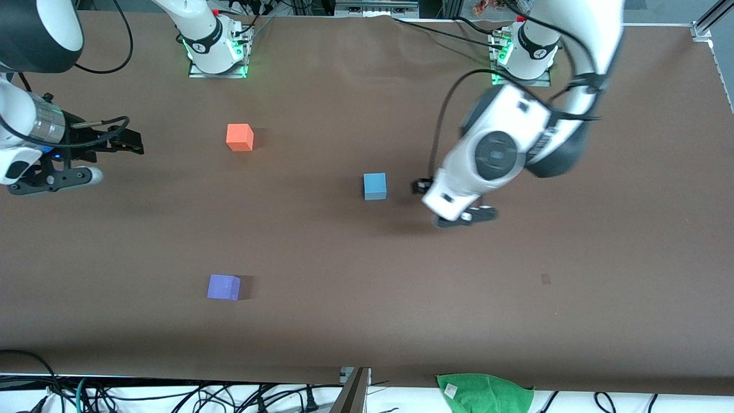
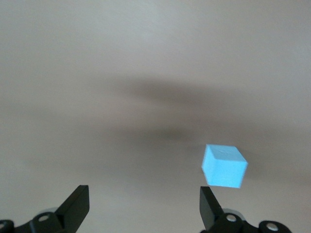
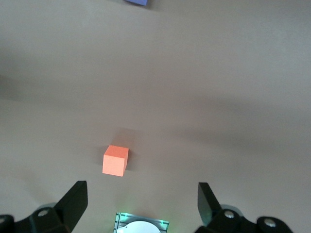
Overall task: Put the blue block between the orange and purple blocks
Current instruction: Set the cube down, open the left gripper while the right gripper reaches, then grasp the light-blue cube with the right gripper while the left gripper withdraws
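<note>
Front view findings: my left gripper (image 1: 453, 202) hangs well above the brown table (image 1: 367, 321), just beside the blue block (image 1: 375, 186) on the side toward my left arm's end, not touching it. In the left wrist view its fingers (image 2: 75, 206) stand spread wide with bare table between them; the blue block (image 2: 224, 166) sits off one fingertip, outside the gap. Nothing is held.

My right gripper (image 1: 86, 158) waits over the right arm's end of the table, well apart from all three cubes. In the right wrist view its fingers (image 3: 73, 201) are likewise fully apart and empty.

Block positions: the orange block (image 1: 239, 137) lies farther from the front camera, the purple block (image 1: 223, 287) nearer to it, the two roughly in line. The blue block rests flat on the table, well apart from both, off toward the left arm's end, not between them.

Obstructions: in the front view my left wrist housing covers most of the left gripper, and only dark tips show. The right wrist view shows the orange block (image 3: 115, 160) whole, but the purple block (image 3: 137, 2) is cut off at the frame edge. A green cloth (image 1: 484, 391) is partly cut off at the table's near edge.
</note>
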